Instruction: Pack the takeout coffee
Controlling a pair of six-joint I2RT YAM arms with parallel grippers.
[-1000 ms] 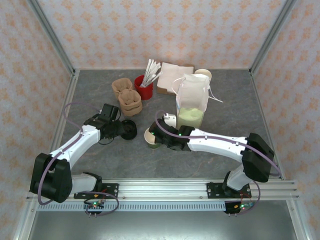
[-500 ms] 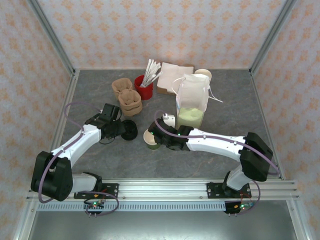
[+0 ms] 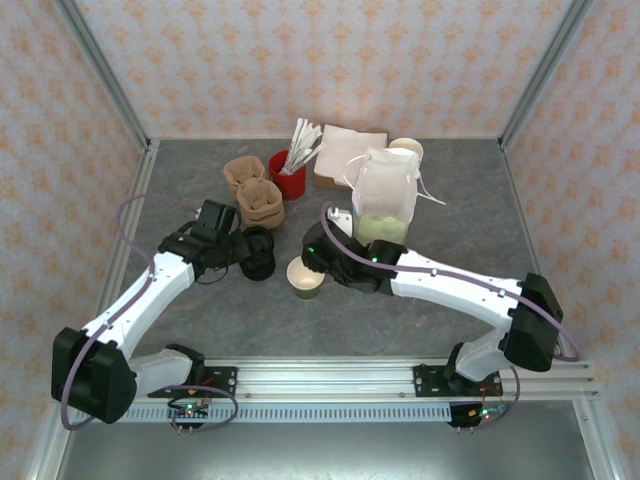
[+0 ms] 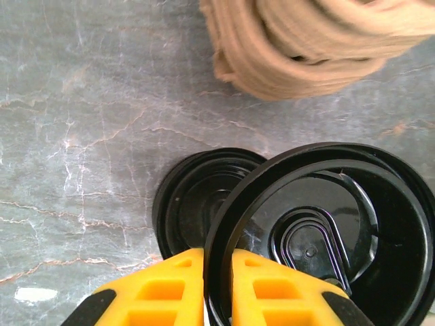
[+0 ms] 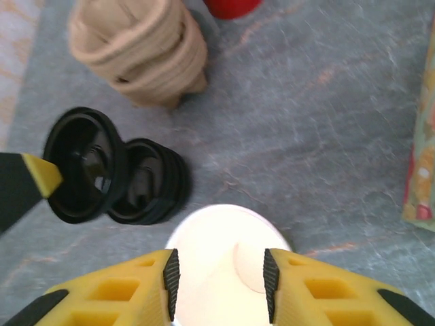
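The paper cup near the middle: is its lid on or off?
Off. The cup stands open-topped, its cream inside showing; the left jaws pinch a black lid away from it.

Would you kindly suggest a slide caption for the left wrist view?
Left jaws pinch a black lid by its rim beside the lid stack, pulp carriers behind.

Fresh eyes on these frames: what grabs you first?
The left gripper pinches a black lid by its rim, right next to the stack of lids left of table centre. Beside it, the right gripper holds its fingers apart over the lidless cup, cream inside. Behind them stands a translucent white bag, with brown cup carriers to its left.
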